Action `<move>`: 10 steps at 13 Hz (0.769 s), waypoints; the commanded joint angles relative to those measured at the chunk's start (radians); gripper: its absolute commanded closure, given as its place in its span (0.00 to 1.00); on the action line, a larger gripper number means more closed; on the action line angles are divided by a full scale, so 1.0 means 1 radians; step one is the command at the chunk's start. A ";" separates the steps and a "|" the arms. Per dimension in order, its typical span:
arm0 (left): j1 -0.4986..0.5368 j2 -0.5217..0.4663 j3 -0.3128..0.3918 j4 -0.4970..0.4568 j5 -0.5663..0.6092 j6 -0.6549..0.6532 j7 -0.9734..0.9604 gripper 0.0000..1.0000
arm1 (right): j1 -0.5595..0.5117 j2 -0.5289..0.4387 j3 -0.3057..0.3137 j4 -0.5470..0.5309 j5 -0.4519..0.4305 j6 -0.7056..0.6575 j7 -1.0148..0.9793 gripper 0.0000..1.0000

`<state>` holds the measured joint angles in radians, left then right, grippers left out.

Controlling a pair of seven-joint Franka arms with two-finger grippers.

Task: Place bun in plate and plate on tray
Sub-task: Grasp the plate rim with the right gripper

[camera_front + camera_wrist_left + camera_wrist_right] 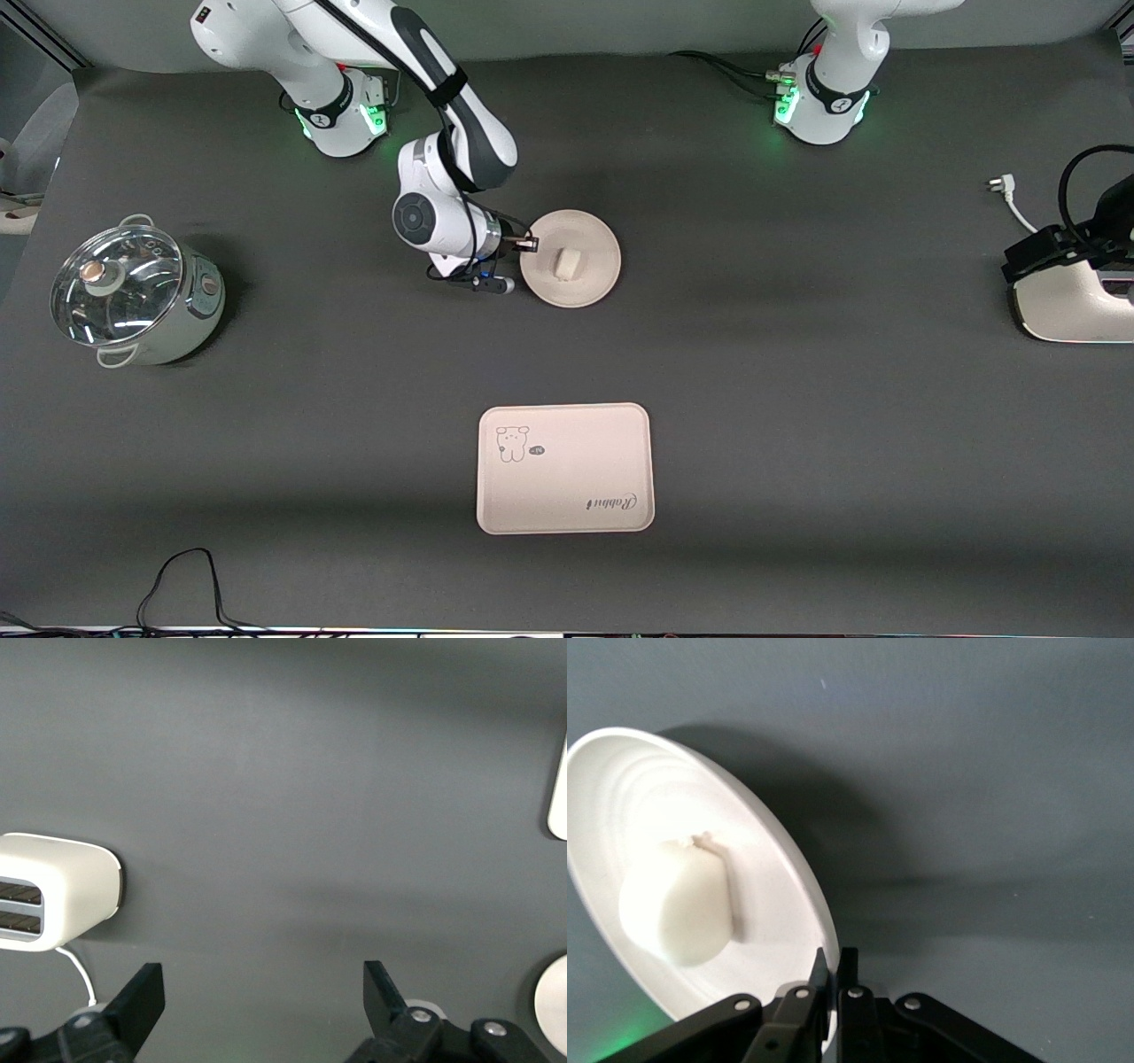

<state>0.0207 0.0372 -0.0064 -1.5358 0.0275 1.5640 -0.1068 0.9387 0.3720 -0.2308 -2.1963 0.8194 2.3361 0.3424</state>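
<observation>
The round cream plate (pixel 589 257) lies near the right arm's base, farther from the front camera than the tray (pixel 565 468). The small white bun (pixel 567 263) rests in the plate. My right gripper (pixel 529 241) is shut on the plate's rim at the edge toward the right arm's end. In the right wrist view the fingers (pixel 834 961) pinch the rim, the plate (pixel 771 895) looks tilted over its shadow, and the bun (pixel 678 904) sits inside. My left gripper (pixel 264 979) is open and empty, high over bare table; it is at the right edge of the front view.
A steel pot with a glass lid (pixel 133 292) stands toward the right arm's end. A white toaster (pixel 1072 306) with a cord and plug (pixel 999 184) stands at the left arm's end; it also shows in the left wrist view (pixel 53 886). Cables (pixel 177 576) lie at the table's front edge.
</observation>
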 commanded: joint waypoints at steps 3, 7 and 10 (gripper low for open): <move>-0.022 -0.051 0.016 -0.035 -0.017 0.007 0.021 0.00 | 0.005 -0.035 -0.160 0.168 -0.161 -0.301 0.027 1.00; -0.028 -0.043 0.000 -0.038 -0.006 0.037 -0.002 0.00 | 0.003 -0.028 -0.306 0.372 -0.217 -0.519 0.033 1.00; -0.028 -0.045 0.000 -0.084 0.000 0.082 -0.004 0.00 | -0.042 0.010 -0.386 0.570 -0.203 -0.648 0.044 1.00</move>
<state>0.0026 0.0151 -0.0114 -1.5705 0.0194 1.6037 -0.0971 0.9306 0.3416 -0.5875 -1.7655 0.6226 1.7743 0.3518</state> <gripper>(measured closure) 0.000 0.952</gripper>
